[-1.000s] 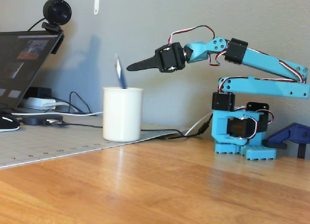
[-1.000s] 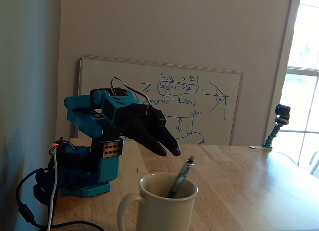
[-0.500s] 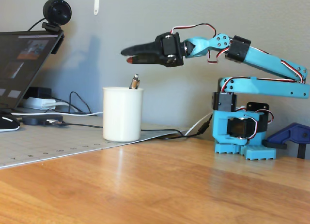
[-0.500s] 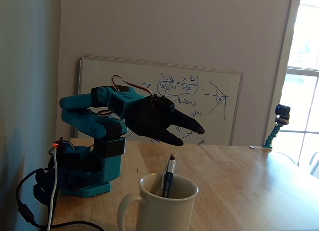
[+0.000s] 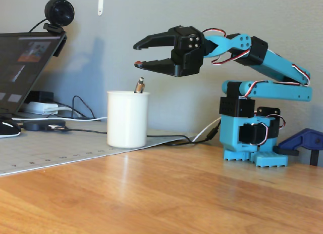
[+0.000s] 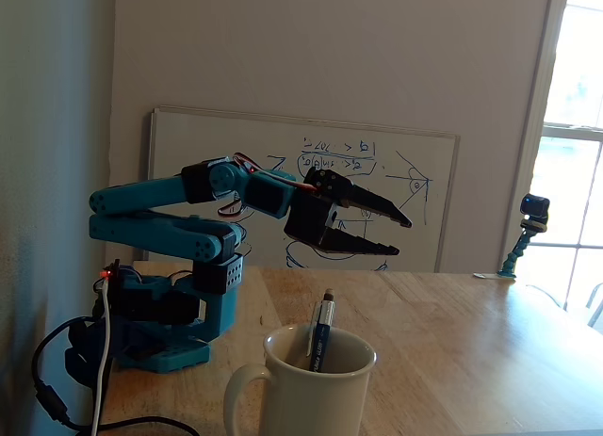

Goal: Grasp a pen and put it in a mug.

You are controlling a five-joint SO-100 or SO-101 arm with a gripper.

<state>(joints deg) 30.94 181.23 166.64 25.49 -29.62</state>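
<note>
Risen and rolled since half a second ago, the empty tool (image 5: 137, 54) hangs above the mug (image 5: 127, 119); only a fixed view shows the pen's (image 6: 320, 334) blue barrel and the mug's handle (image 6: 236, 398).

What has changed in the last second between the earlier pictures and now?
The pen was let go and dropped into the mug; it now leans on the rim, only its end showing. The tool rolled and rose a little above the mug. The mug and the arm's base stayed in place.
</note>
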